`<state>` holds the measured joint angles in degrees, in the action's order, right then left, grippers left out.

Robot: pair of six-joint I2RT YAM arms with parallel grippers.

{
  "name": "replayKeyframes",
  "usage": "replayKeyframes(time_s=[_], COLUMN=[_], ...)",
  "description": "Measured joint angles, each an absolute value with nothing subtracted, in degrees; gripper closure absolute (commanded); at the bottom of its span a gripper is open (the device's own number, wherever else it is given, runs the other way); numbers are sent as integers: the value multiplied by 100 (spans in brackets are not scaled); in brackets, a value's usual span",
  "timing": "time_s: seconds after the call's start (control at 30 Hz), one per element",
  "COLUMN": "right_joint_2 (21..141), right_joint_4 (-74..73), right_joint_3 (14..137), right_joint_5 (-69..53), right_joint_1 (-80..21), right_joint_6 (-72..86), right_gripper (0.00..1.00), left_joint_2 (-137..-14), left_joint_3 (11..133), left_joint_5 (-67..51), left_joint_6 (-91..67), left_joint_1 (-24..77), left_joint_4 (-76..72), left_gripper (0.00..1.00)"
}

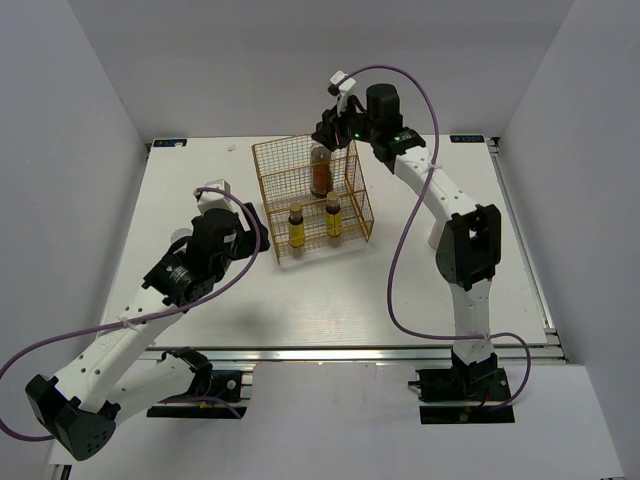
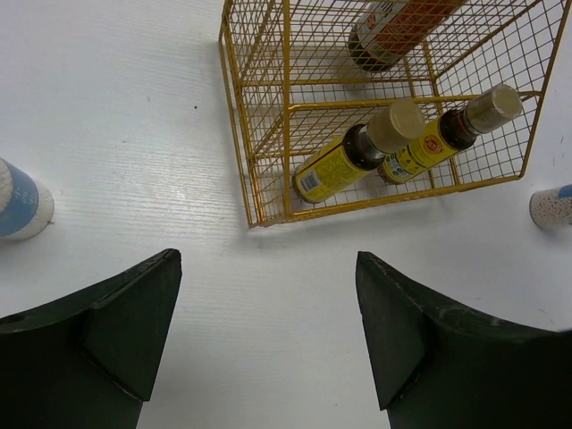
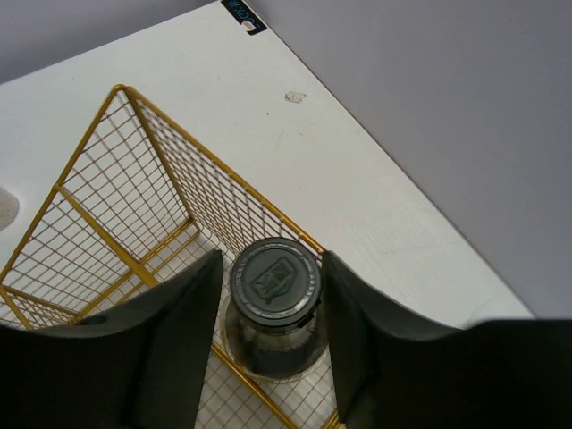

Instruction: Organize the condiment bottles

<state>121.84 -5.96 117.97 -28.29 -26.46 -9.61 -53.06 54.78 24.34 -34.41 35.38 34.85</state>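
Note:
The gold wire rack (image 1: 312,200) holds two amber-yellow bottles (image 1: 296,226) (image 1: 333,217) in its front part and the dark brown bottle (image 1: 320,170) upright at the back. My right gripper (image 1: 335,133) is above it. In the right wrist view its fingers (image 3: 192,304) stand close on both sides of the black cap (image 3: 275,281). My left gripper (image 2: 268,273) is open and empty, high over the table in front of the rack's left corner. The left wrist view shows the amber bottles (image 2: 344,161) (image 2: 438,138), and white bottles at the left edge (image 2: 20,201) and right edge (image 2: 552,206).
The rack (image 2: 268,116) has free compartments on its left side (image 3: 98,223). The table's far edge and the grey back wall lie just behind the rack (image 3: 429,116). A purple cable loops from each arm over the table (image 1: 400,290).

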Motion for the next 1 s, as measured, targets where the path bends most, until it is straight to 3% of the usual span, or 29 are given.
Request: replayKeyframes(time_s=[0.23, 0.37, 0.4, 0.57, 0.63, 0.73, 0.77, 0.83, 0.87, 0.9, 0.93, 0.97, 1.0], right_joint_2=[11992, 11852, 11824, 11697, 11550, 11179, 11006, 10617, 10407, 10221, 10018, 9841, 9636], right_joint_4=[-576, -574, -585, -631, -701, -825, -895, -1079, -1168, -1284, -1380, -1461, -1612], right_joint_3=[11795, 11797, 11821, 12055, 12066, 11970, 11893, 11692, 11579, 11465, 11312, 11150, 10945], right_joint_5=[-2998, -3063, -3081, -3074, -3063, -3041, -3037, -3033, -3026, -3022, -3050, -3103, -3142], right_joint_1=[-2707, -2709, -2709, -2698, -2665, -2536, -2471, -2276, -2174, -2069, -1907, -1778, -1605], right_joint_6=[-934, -906, -895, -792, -751, -683, -676, -694, -735, -781, -827, -843, -843], right_gripper=[27, 23, 17, 15, 15, 15, 16, 26, 38, 65, 76, 81, 78], left_joint_2=[-5282, -5234, -5229, -5240, -5282, -5433, -5496, -5673, -5774, -5907, -6025, -6143, -6254], left_joint_3=[5478, 5478, 5478, 5553, 5680, 5955, 6051, 6272, 6381, 6512, 6613, 6670, 6676], left_joint_5=[2469, 2475, 2486, 2604, 2685, 2867, 2941, 3089, 3135, 3138, 3124, 3061, 2987], left_joint_6=[-3498, -3507, -3511, -3583, -3640, -3793, -3841, -3981, -4027, -4110, -4167, -4228, -4313], left_joint_1=[3538, 3538, 3538, 3538, 3538, 3538, 3538, 3527, 3479, 3385, 3260, 3028, 2689], left_joint_4=[3570, 3588, 3594, 3758, 3883, 4123, 4213, 4440, 4587, 4768, 4908, 5017, 5144], left_gripper=[12, 11, 11, 13, 19, 44, 60, 66, 68, 65, 59, 52, 38])
